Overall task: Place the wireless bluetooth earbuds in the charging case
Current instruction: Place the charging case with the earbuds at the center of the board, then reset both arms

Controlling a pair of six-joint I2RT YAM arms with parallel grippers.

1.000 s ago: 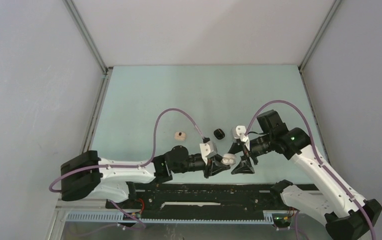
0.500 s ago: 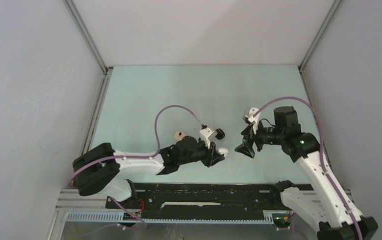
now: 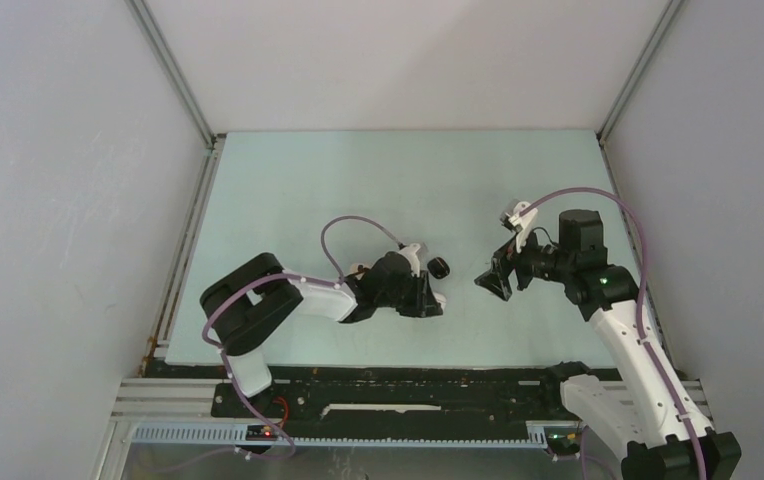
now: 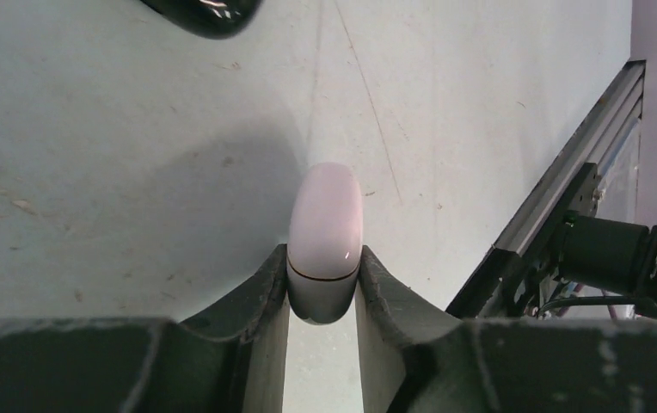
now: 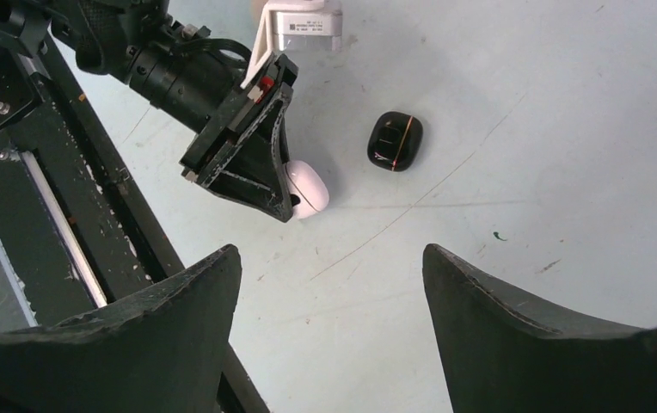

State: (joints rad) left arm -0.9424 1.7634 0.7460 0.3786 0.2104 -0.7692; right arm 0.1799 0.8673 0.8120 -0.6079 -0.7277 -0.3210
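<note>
My left gripper [image 3: 432,300] is shut on a closed white charging case [image 4: 325,232], gripped by its sides and held low at the table. I cannot tell whether it touches the surface. The case also shows in the top view [image 3: 440,299] and the right wrist view [image 5: 308,191]. A closed black case [image 3: 439,267] lies just beyond it, also in the right wrist view [image 5: 395,140]. My right gripper [image 3: 493,280] is open and empty, raised to the right of both cases, fingers wide apart [image 5: 329,254]. No loose earbuds are in view.
A small beige case [image 3: 357,269] lies on the far side of the left arm, partly hidden by it. The black base rail [image 3: 408,385] runs along the near table edge. Grey walls close in the pale green table [image 3: 408,180] on three sides.
My left gripper, still holding the white case, has moved away from the near edge toward the black case. My right gripper has drawn back to the right, away from the white case.
</note>
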